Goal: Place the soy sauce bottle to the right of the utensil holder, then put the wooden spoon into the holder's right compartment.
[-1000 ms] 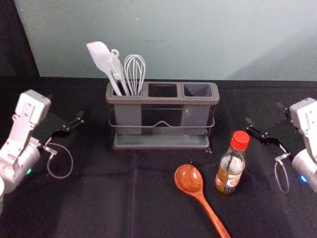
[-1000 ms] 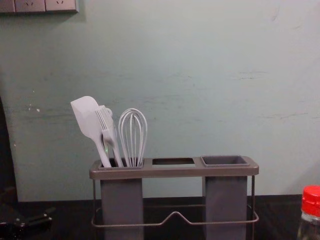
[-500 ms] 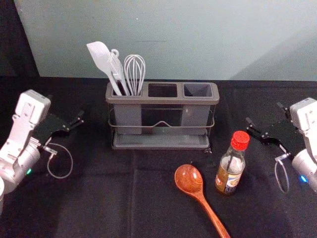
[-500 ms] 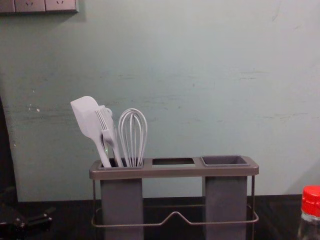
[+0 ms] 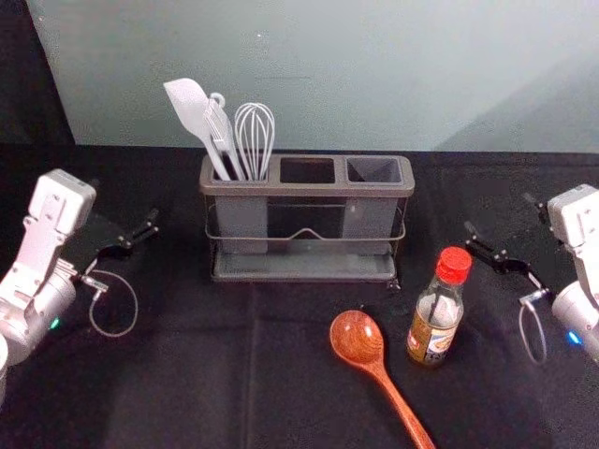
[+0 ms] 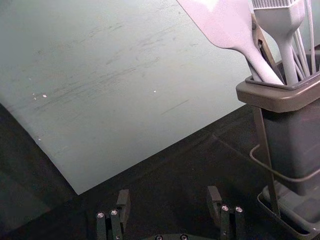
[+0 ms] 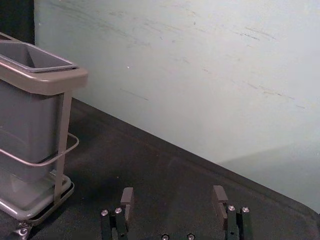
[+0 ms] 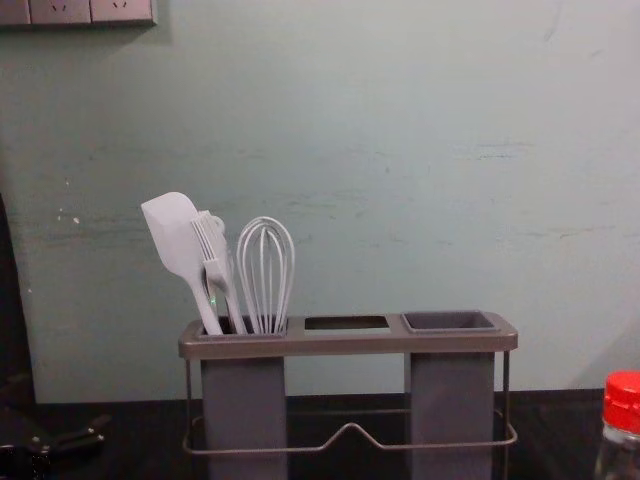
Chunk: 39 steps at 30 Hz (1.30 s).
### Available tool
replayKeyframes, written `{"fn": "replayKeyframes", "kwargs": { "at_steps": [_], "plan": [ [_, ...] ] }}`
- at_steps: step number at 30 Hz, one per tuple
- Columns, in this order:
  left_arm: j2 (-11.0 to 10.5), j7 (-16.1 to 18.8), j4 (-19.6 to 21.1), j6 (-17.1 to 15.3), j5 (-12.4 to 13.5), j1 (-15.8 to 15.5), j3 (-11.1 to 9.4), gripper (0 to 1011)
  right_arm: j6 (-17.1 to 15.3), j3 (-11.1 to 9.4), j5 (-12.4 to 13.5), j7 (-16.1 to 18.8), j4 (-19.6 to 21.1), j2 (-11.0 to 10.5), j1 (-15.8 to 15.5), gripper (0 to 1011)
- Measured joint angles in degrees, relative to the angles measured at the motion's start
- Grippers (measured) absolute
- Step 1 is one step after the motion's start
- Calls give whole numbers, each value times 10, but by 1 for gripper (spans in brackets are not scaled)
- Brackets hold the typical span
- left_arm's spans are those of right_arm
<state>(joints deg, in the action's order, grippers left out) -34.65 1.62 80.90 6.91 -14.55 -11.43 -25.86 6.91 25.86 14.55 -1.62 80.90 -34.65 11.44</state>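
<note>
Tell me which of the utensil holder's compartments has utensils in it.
The left compartment, holding the spatula and whisk; no utensil stands in the middle compartment or right compartment.

Spatula [image 5: 190, 105]: is standing up, white, and leaning to the left.
Brush [image 8: 212, 250]: is standing between the spatula and the whisk [image 8: 265, 275].
Whisk: is pointing its loopy wires up.
Black cloth [image 5: 178, 374]: is lying underneath, making soft folds.
Wall [image 5: 328, 75]: is standing behind, showing thin scratches.
Sockets [image 8: 60, 11]: are sitting high up, on the left.
</note>
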Motion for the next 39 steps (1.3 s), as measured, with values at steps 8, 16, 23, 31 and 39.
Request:
{"fn": "replayKeyframes", "kwargs": {
  "at_steps": [8, 16, 23, 31, 39],
  "plan": [
    [0, 0, 0, 0, 0, 0, 0, 1005, 0, 0, 0, 0, 0, 0, 0, 1002],
    [0, 0, 0, 0, 0, 0, 0, 1005, 0, 0, 0, 0, 0, 0, 0, 1002],
    [0, 0, 0, 0, 0, 0, 0, 1005, 1, -19, -1, 5, 33, -15, -32, 1002],
    [0, 0, 0, 0, 0, 0, 0, 1005, 3, -49, 5, 17, 102, -53, -100, 1002],
    [0, 0, 0, 0, 0, 0, 0, 1005, 11, -85, 31, 45, 172, -95, -168, 1002]
  ]
}}
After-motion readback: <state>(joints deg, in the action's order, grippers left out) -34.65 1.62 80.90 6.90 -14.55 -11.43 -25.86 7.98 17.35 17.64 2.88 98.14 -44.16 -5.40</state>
